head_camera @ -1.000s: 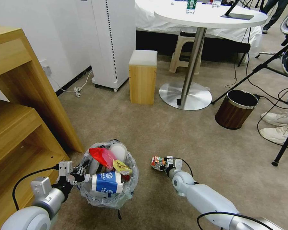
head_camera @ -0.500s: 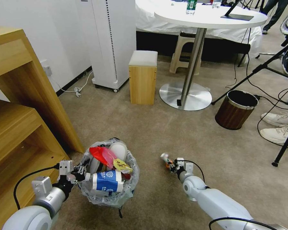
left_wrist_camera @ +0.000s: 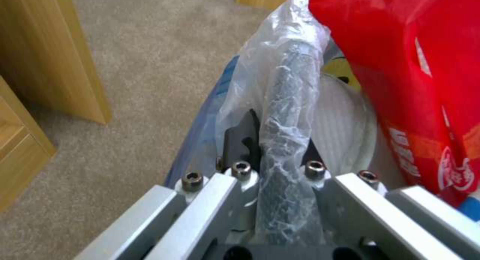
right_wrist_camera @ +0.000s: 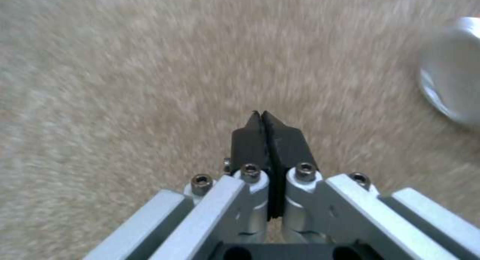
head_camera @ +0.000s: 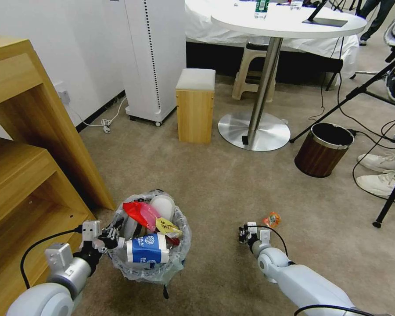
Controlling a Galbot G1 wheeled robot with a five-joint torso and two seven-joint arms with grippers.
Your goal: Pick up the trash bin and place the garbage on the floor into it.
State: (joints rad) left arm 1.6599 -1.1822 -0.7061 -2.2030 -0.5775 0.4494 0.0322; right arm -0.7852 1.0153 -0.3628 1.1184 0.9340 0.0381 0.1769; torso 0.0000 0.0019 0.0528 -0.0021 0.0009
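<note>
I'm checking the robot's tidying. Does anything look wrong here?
Yes. A crushed can lies on the carpet beside the right gripper, whose fingers pinch nothing. The left gripper grips the overfull trash bin.

No legible wording is found. The blue-white carton (head_camera: 147, 249) in the trash bin (head_camera: 150, 271) bears a white logo with unreadable lettering. White print on the red wrapper (left_wrist_camera: 420, 87) is indecipherable.
</note>
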